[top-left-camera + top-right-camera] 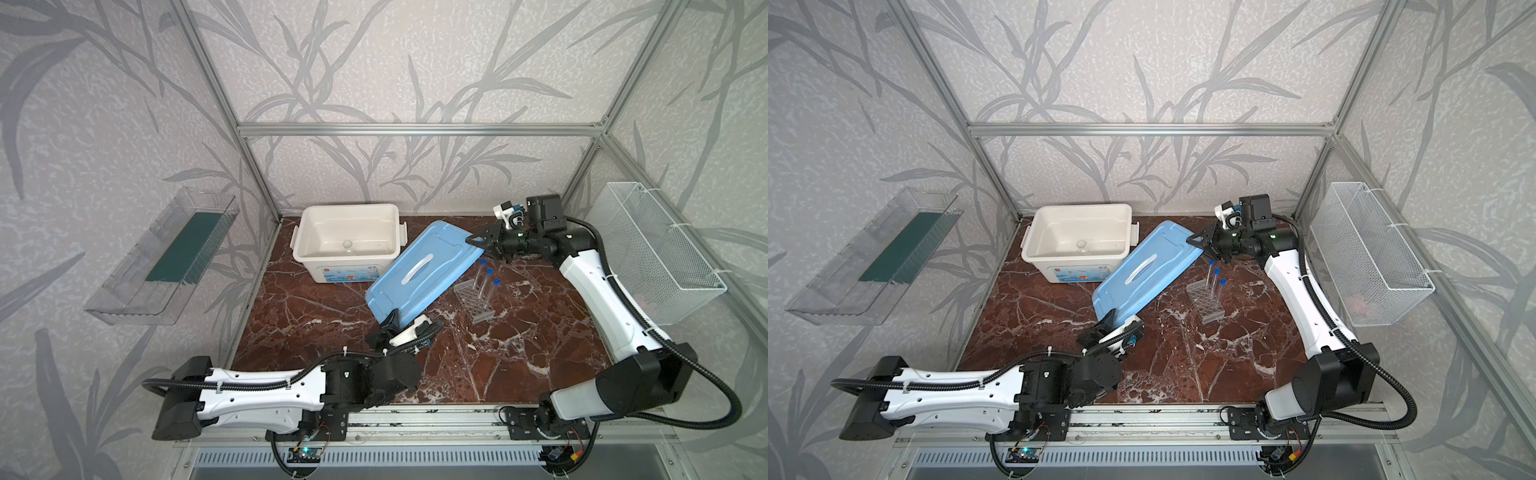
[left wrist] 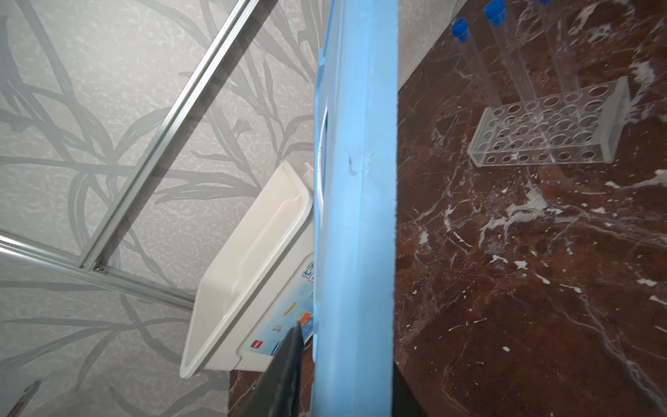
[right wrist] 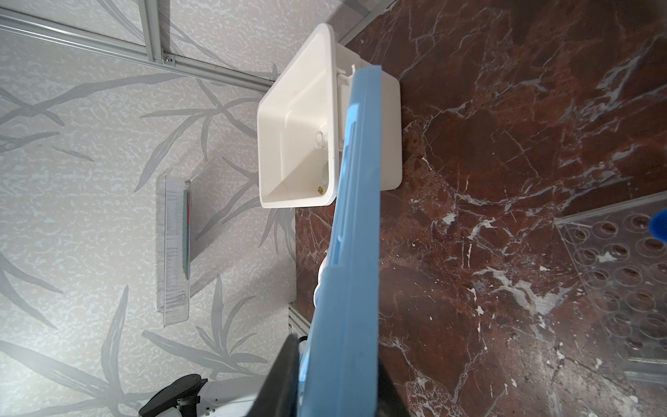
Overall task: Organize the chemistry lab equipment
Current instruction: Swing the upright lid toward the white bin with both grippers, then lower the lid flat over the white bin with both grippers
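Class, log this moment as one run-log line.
left gripper: on lid's near end | right gripper: on far end | blue lid: off tub | test tubes: racked

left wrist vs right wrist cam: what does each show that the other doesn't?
Left wrist only: the test tubes full length, blue caps up, standing in the rack, and the tub's printed label.

Right wrist only: the small glass jar inside the white tub, and the clear wall tray.

Both: the blue lid edge-on between dark fingers, the tub, the marble tabletop.

lid [image 1: 424,266]: matt blue plastic | tabletop [image 1: 519,353]: glossy veined marble | rack [image 1: 471,301]: clear plastic
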Robot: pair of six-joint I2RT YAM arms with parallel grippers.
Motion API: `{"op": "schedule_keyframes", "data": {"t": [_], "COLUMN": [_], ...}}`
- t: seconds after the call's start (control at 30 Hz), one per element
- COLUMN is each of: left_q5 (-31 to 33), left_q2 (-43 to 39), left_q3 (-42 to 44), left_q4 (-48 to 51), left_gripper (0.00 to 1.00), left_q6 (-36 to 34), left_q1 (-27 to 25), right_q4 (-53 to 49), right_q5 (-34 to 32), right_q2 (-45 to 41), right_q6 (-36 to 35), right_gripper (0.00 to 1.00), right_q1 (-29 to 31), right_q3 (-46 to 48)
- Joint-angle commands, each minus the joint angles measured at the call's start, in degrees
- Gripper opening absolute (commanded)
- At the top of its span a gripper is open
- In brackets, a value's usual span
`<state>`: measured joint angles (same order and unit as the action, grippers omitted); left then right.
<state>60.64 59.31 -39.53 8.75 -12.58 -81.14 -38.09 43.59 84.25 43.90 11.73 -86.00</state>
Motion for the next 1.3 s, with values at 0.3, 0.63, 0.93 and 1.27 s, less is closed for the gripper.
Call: {"op": "schedule_keyframes", "data": {"t": [0.3,0.63,0.93,1.27], "left_q5": [-14.6,-30.0,-31.7,-62.4], "left_q2": [-8.3,-15.3,-13.6,-8.4], "left_q3": [-1.0,0.7,-0.8,-17.4], "left_q4": [-3.1,-1.3,-1.3,11.4], "left_gripper": [0.45,0.55,0.54,0.64], "left_q6": [12.2,19.1,23.4,45.1], "left_q1": [2.0,8.1,11.5,37.2], "right_q4": [4.5,16.2,25.9,41.2], "right_q5": [-3.1,-4.7,-6.3,-10.8], "right_q2": [-7.9,-17.4,-21.6,-24.3], "right_q6": [-2.9,5.8,12.8,19.4], "right_gripper": [0.18,0.18,0.16,0.16], "right_q1": [-1.3,-2.4,-2.4,-2.0], "right_q3": [4.1,8.1,11.2,13.7]}}
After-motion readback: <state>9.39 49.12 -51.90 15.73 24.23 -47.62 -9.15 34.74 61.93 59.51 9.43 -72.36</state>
